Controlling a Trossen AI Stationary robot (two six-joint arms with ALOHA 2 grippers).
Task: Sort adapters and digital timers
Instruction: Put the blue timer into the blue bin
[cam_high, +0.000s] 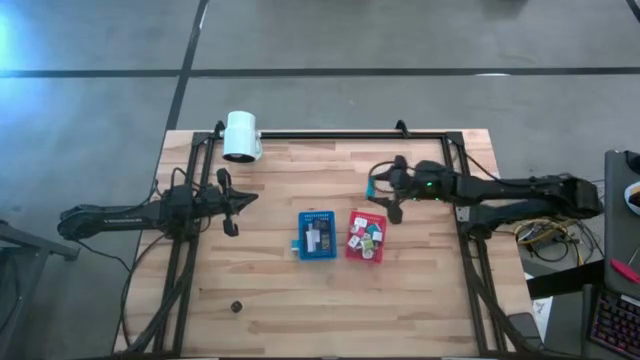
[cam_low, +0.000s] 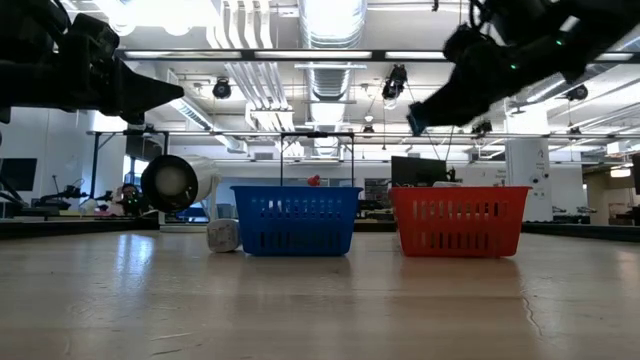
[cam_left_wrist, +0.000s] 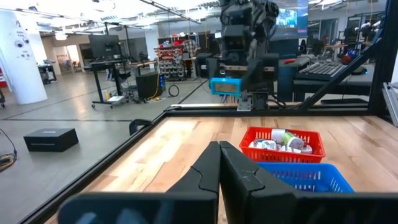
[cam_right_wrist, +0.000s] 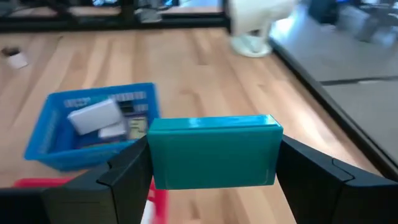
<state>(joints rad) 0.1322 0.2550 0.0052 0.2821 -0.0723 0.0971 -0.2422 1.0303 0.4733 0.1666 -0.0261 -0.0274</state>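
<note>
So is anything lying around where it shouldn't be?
A few strays. One adapter sits on the table beside the blue basket, not in the red basket with the others. A small dark thing lies alone near the table's front edge; I can't identify it.

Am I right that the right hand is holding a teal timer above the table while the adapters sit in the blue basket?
Not quite. The adapters sit in the red basket, not the blue basket, which holds timers; the high view shows this. The rest stands: the right hand holds a teal timer above the table.
</note>
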